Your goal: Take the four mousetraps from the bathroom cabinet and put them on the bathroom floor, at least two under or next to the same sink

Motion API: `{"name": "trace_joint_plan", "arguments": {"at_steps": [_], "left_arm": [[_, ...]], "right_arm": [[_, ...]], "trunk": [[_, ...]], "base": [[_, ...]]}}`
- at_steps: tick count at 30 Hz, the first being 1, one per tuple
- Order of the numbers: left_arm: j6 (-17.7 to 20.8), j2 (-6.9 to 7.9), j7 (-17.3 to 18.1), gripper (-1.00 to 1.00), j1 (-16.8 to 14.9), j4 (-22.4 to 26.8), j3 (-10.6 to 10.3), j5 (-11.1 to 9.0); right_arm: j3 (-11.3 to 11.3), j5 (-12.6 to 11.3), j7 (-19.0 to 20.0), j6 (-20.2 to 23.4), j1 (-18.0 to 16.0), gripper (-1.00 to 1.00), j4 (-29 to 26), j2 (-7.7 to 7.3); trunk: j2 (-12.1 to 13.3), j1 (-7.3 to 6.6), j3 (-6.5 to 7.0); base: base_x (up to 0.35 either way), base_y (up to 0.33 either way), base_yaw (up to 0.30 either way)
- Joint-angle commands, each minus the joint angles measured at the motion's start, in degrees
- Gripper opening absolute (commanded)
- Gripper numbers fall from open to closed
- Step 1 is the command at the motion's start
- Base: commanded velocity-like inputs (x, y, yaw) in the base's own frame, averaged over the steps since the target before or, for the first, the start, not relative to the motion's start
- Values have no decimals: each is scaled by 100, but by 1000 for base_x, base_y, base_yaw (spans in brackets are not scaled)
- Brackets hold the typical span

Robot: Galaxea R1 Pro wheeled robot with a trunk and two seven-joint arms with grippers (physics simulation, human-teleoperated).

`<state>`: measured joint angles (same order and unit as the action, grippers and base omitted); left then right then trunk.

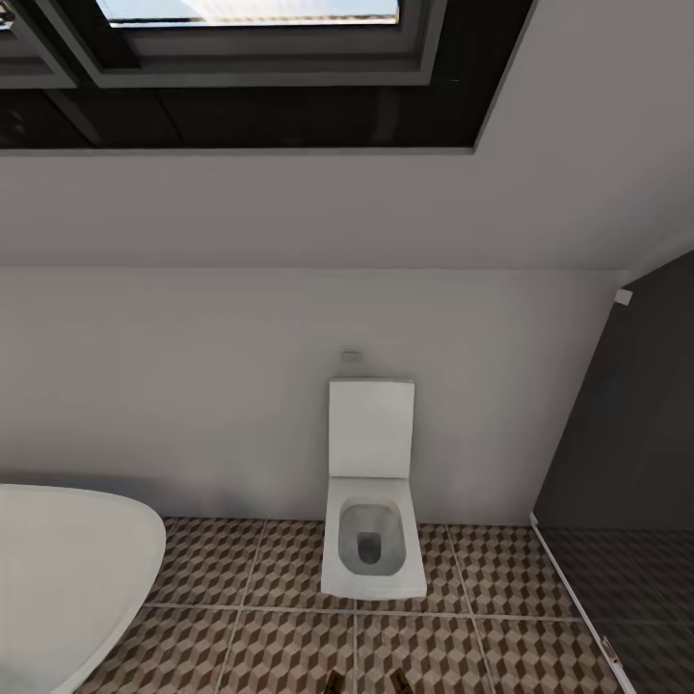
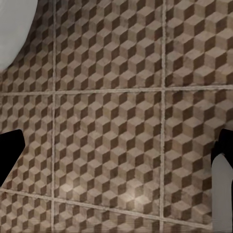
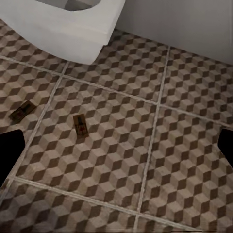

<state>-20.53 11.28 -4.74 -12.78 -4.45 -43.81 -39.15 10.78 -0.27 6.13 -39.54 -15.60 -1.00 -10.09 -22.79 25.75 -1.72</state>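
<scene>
The head camera looked across the floor (image 1: 289,646) at a white square toilet (image 1: 371,540) with its lid up against the pale far wall (image 1: 193,386). The curved rim of a white tub (image 1: 67,578) came in at the near left, a dark glass panel (image 1: 627,453) stood at the right, and a black-framed window (image 1: 260,67) was set in the sloped ceiling above. At the near edge of that view, in front of the toilet, two small brown shapes (image 1: 333,682) just showed on the tiles; they were too cut off to name.

In the right wrist view two traps lay flat on the cube-patterned tiles, near the toilet's white base (image 3: 73,29). One trap (image 3: 80,126) lay between the two dark fingertips (image 3: 9,155), farther out than they reached, and nothing touched it. The other trap (image 3: 22,110) lay just beside it, apart from it, across a grout line. The right jaws stood wide apart with nothing between them.

In the left wrist view the fingertips (image 2: 9,153) also stood wide apart over bare tiles, holding nothing, with a piece of the tub's white edge (image 2: 14,29) in one corner.
</scene>
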Motion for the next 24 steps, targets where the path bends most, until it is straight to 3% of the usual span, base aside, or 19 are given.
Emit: {"name": "trace_joint_plan", "arguments": {"at_steps": [1, 6, 11, 16, 19, 24], "left_arm": [[-21, 2, -20, 100, 5, -11, -34, 5], [0, 16, -25, 100, 50, -6, -32, -7], [45, -261, -77, 100, 62, -3, -32, -25], [276, -506, -93, 100, 65, 3, -31, -30], [534, -581, -100, 100, 65, 14, -26, -34], [812, -661, -106, 100, 65, 34, -7, -45]], "right_arm": [[0, -7, 42, 32, -5, 100, 3, 0], [2, -8, 153, 668, 3, 100, 9, 47], [-3, -32, 182, 1422, 11, 100, 6, 127], [-5, -364, 177, 2271, 13, 100, 4, 230], [-6, -607, 161, 2666, 13, 100, 4, 297], [-6, -762, 96, 3078, 13, 100, 2, 319]], "trunk": [[-13, 4, -13], [-13, 4, -13], [-13, 4, -13], [-13, 4, -13], [-13, 4, -13], [-13, 4, -13]], "base": [[0, 0, 0], [0, 0, 0], [0, 0, 0], [0, 0, 0], [0, 0, 0], [0, 0, 0]]}}
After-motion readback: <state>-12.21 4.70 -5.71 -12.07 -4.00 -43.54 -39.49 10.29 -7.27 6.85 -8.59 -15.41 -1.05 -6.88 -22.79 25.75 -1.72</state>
